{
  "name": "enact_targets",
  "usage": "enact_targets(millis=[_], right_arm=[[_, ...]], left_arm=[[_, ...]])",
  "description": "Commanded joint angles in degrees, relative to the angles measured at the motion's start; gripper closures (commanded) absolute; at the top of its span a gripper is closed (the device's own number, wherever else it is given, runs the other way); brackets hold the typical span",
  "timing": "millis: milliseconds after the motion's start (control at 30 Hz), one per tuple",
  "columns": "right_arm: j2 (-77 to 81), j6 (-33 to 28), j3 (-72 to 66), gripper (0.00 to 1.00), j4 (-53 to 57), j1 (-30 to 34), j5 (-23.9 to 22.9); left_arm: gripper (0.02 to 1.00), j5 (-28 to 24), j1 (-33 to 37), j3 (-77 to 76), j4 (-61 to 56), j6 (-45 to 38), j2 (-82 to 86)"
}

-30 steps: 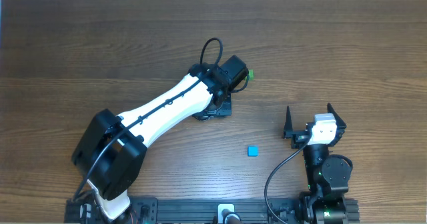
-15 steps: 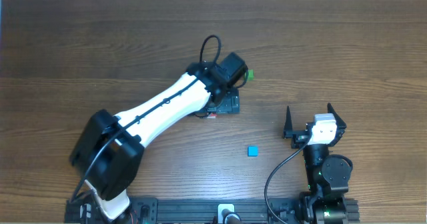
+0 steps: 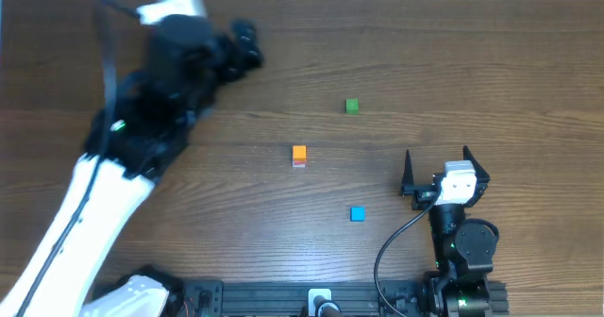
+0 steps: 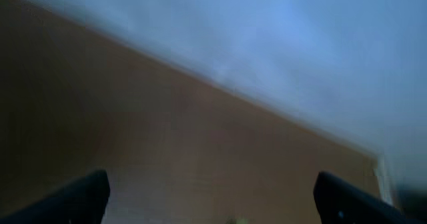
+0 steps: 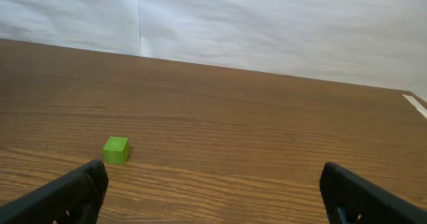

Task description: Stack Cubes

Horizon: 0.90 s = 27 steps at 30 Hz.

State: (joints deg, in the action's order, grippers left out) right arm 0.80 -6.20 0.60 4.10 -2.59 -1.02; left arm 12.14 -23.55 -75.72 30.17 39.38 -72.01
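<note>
- The left arm lay across the middle of the wooden table half a second ago. It has now swung off to the far left, and its end effector is lifted clear. In its wrist view the fingers are spread wide and hold nothing.
- Its leaving uncovers a small orange cube. A thin reddish sliver shows at the cube's near edge, probably another cube beneath it, so one placement looks done.
- A small green cube stands alone farther up the table, and a small blue cube stands alone nearer the bases. Both are well apart from the orange one and still have to be stacked.
- The right end effector has not moved from beside its base, and its fingers are wide and empty.
</note>
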Motion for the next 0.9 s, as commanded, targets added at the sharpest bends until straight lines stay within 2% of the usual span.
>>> enact_targets(millis=[33, 167, 267, 500, 733, 900], right_arm=[[-0.48, -0.11, -0.31, 0.009, 0.04, -0.07, -0.35], [-0.48, -0.11, -0.31, 0.007, 0.04, -0.07, -0.35], [-0.48, -0.11, -0.31, 0.009, 0.04, -0.07, -0.35], [-0.48, -0.11, -0.31, 0.007, 0.04, -0.07, -0.35], [-0.48, -0.11, -0.31, 0.007, 0.04, -0.07, -0.35], [-0.48, -0.11, -0.31, 0.007, 0.04, -0.07, -0.35]], left_arm=[[0.034, -0.35, 5.6, 13.22, -14.05, -12.17, 11.17], [0.034, -3.8, 10.25, 26.03, -26.05, -18.51, 21.07], [0.031, -4.22, 13.09, 34.23, -30.12, -21.16, 27.58], [0.04, -5.79, 17.07, 49.79, -33.9, -24.7, 41.09], [0.053, -7.23, 17.79, 64.22, -37.16, -25.7, 55.95], [0.064, -10.23, 19.32, 70.93, -39.26, -26.58, 63.6]])
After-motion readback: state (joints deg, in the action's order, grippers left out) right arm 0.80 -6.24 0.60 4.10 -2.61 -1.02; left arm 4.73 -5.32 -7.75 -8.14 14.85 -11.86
